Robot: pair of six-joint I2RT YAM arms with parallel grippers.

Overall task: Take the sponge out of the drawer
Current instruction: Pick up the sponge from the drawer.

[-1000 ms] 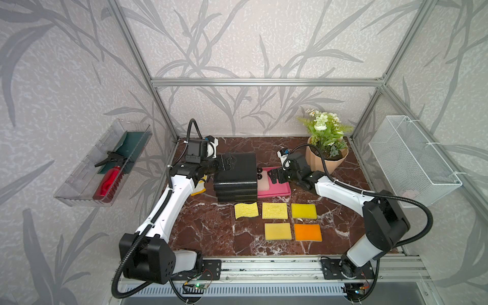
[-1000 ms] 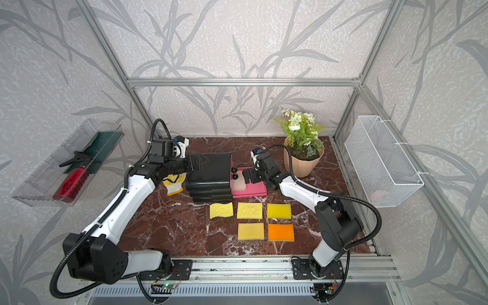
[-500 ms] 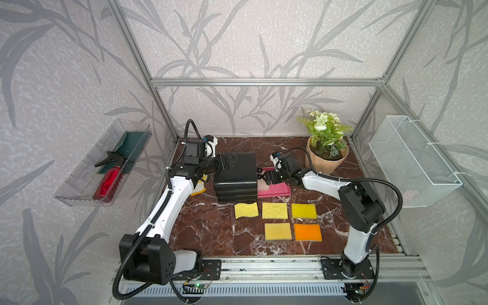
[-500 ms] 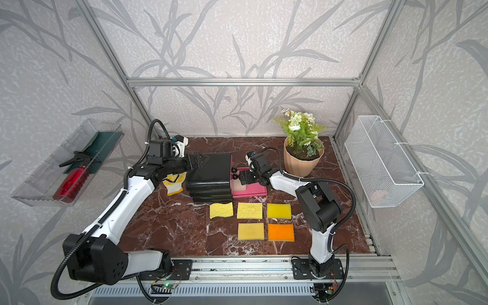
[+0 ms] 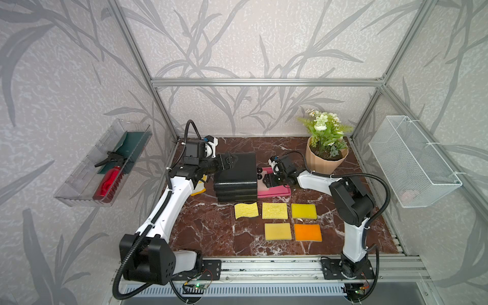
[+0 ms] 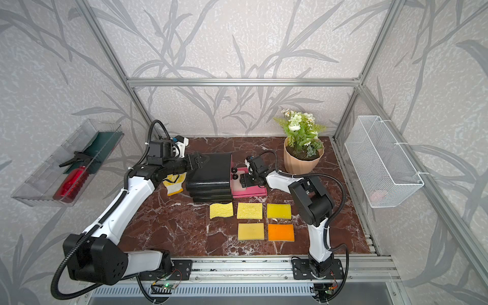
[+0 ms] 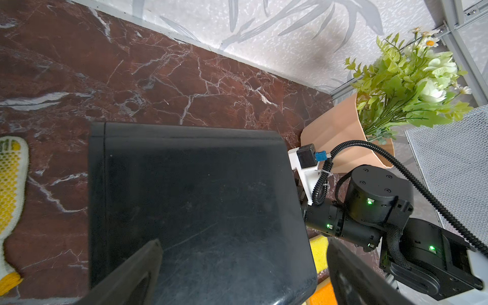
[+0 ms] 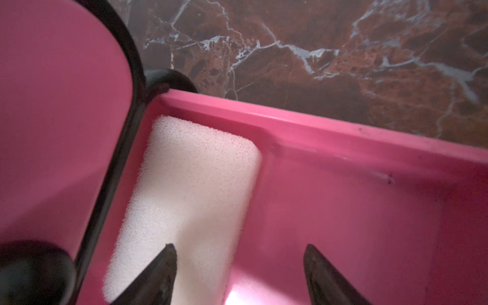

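Note:
The black drawer cabinet (image 5: 236, 175) stands at the middle back of the table, with its pink drawer (image 5: 276, 193) pulled out to the right. A pale white sponge (image 8: 190, 184) lies in the drawer against the cabinet side. My right gripper (image 8: 239, 249) hangs low inside the drawer, open. One fingertip (image 8: 166, 261) is over the sponge and its partner is over the bare pink floor, so the sponge's long edge lies between them. My left gripper (image 7: 243, 244) is open, its fingers astride the cabinet's top at its left end.
Several yellow sponges (image 5: 274, 210) and an orange one (image 5: 308, 232) lie in rows in front of the cabinet. A potted plant (image 5: 326, 158) stands behind the right arm. A yellow-dotted glove (image 6: 173, 184) lies left of the cabinet. A wire basket (image 5: 412, 163) hangs on the right wall.
The right arm has folded its elbow up and brought its gripper down into the drawer over the sponge, and its jaws have narrowed. The left arm has hardly moved.

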